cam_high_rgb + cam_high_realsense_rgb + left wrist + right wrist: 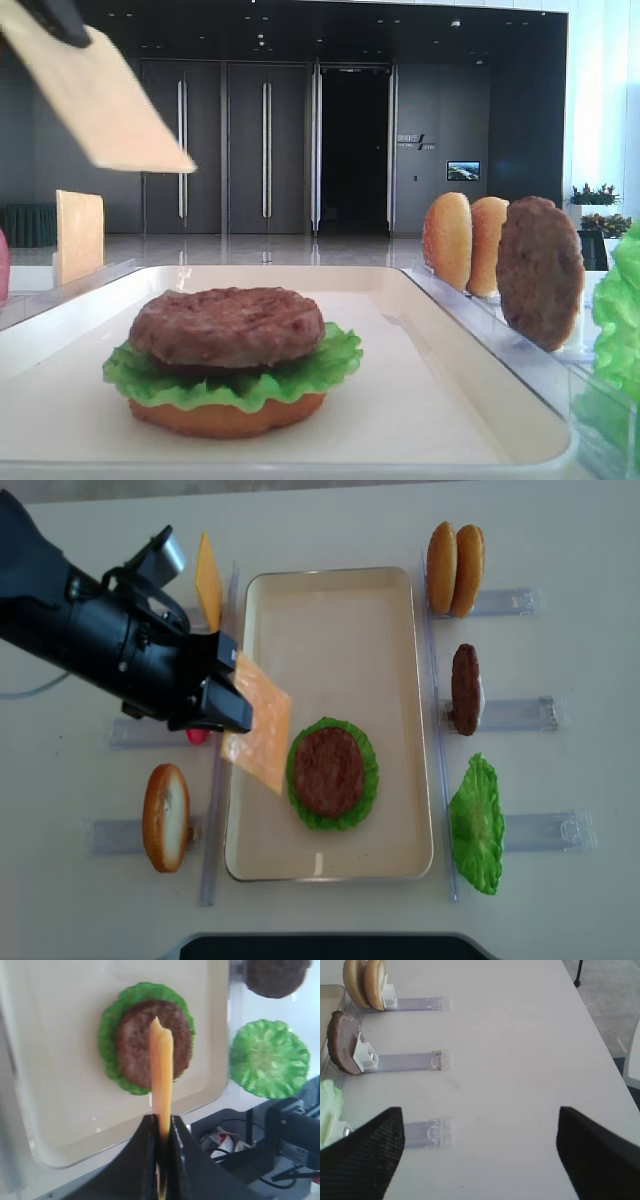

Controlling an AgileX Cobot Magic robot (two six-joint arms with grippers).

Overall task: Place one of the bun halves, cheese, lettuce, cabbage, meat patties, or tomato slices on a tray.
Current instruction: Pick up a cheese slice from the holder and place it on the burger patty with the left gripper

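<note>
My left gripper [232, 702] is shut on a yellow-orange cheese slice [258, 735], holding it tilted in the air over the left edge of the cream tray [330, 590]. In the left wrist view the cheese [162, 1070] sticks out edge-on from the shut jaws [162, 1127], above the stack. The stack lies on the tray: a bun half [225, 418], lettuce [300, 375] and a meat patty [228, 325] on top. My right gripper [480, 1155] stands open over bare table, holding nothing.
Clear holders flank the tray. On the right stand two bun halves [455, 568], a patty [465, 688] and a lettuce leaf [477, 823]. On the left stand another cheese slice [207, 580], a bun half [166, 816] and something red [197, 736].
</note>
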